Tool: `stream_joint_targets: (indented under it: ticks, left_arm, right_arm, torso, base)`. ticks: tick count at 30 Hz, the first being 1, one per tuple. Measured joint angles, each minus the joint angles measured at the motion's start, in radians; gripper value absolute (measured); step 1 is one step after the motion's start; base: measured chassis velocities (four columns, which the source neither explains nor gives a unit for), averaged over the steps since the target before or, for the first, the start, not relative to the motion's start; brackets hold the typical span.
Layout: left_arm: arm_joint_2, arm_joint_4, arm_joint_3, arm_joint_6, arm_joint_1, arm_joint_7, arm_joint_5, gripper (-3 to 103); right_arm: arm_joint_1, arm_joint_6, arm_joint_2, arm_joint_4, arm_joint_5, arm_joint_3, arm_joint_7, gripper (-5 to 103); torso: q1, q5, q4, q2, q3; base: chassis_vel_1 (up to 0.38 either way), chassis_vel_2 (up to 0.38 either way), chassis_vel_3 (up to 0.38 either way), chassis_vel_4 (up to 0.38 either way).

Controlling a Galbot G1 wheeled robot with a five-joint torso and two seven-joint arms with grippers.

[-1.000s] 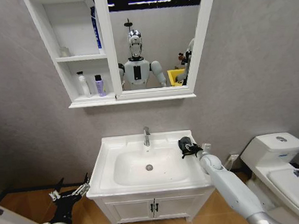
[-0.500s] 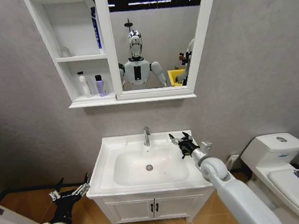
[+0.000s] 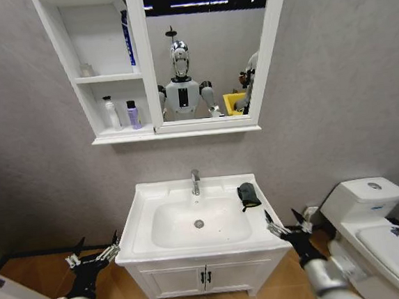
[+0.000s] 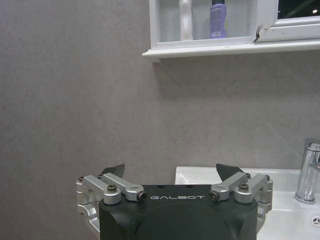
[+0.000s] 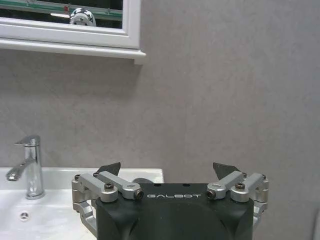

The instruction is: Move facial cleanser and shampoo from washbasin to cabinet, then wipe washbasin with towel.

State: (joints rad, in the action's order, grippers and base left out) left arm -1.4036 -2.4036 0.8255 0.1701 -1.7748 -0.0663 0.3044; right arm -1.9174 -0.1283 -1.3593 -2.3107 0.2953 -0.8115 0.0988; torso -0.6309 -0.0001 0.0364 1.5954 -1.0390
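Dark towel (image 3: 248, 195) sits bunched on the washbasin (image 3: 142, 196) rim's right side, and your right gripper (image 3: 286, 224) hangs wide open and empty below it; left gripper (image 3: 94, 254) likewise. Risk, I'd say: counting wiping finished.

The left gripper (image 3: 94, 250) hangs low at seven o'clock, fingers spread. The right gripper (image 3: 288, 224) sits at five o'clock, fingers apart.
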Motion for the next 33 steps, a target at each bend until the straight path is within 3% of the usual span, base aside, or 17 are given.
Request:
stream_joint_targets:
  ticks: [3,10,18,33]
  left_arm:
    - [0.000,0.000,0.000,0.000,0.000,0.000,0.000,100]
    - [0.000,0.000,0.000,0.000,0.000,0.000,0.000,100]
    - [0.000,0.000,0.000,0.000,0.000,0.000,0.000,100]
    - [0.000,0.000,0.000,0.000,0.000,0.000,0.000,100]
  right_arm:
    - [-0.092,-0.064,-0.041,-0.015,-0.033,-0.032,0.000,100]
    - [-0.128,-0.063,-0.062,-0.053,-0.053,-0.032,0.012,100]
    - [-0.128,0.071,-0.089,-0.190,-0.046,0.039,-0.003,100]
    - [-0.121,0.084,-0.085,-0.194,-0.044,0.043,-0.009,100]
  torso:
    - [0.000,-0.0001,-0.0001,0.000,0.000]
    - [0.000,0.0000,0.0004,0.000,0.000]
    - [0.000,-0.0001,0.0003,0.000,0.000]
    - [0.000,0.0001,0.0002,0.000,0.000]
  base:
    - [0.000,0.000,0.000,0.000]
    - [0.000,0.000,0.000,0.000]
    - [0.000,0.000,0.000,0.000]
    - [0.000,0.000,0.000,0.000]
